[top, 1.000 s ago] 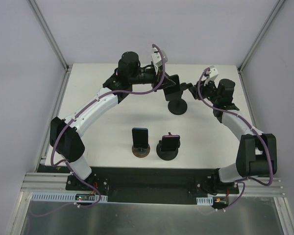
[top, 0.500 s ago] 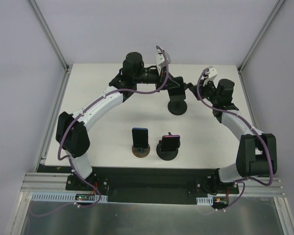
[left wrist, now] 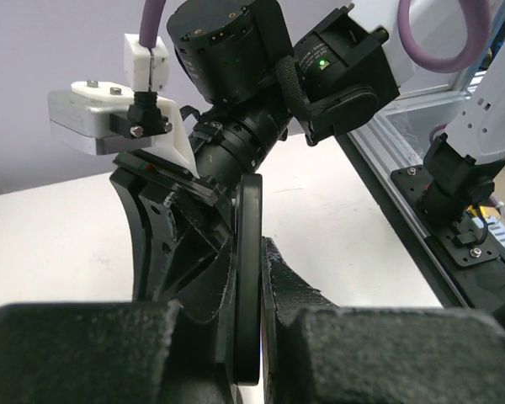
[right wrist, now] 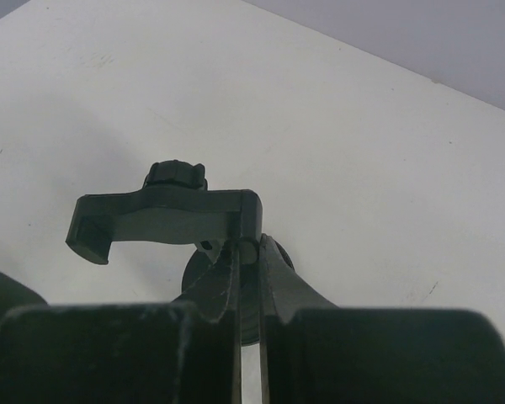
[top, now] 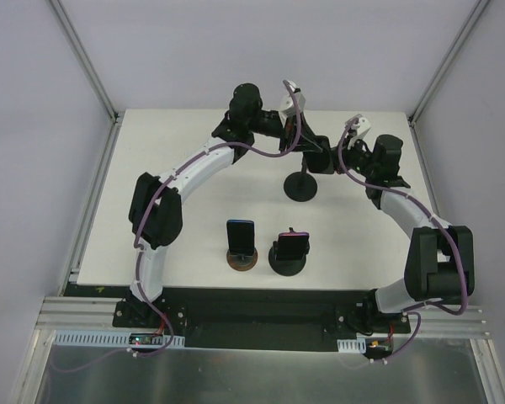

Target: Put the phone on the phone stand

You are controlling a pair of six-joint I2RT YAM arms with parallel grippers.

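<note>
My left gripper is shut on the phone, a thin black slab seen edge-on between its pads. In the top view that gripper hangs at the back of the table, just above the phone stand, a black round base with a thin stem. The right gripper is shut on the stand's black cradle bracket, at its right end, with the stand's knob behind it. In the top view the right gripper meets the left one over the stand.
Two other stands near the front each hold a phone: one on a brown base, one on a black base. The white table ends at metal frame rails on the left and right.
The left arm swung right, carrying the phone over the stand towards the right gripper. The right gripper closed on the stand's cradle.
</note>
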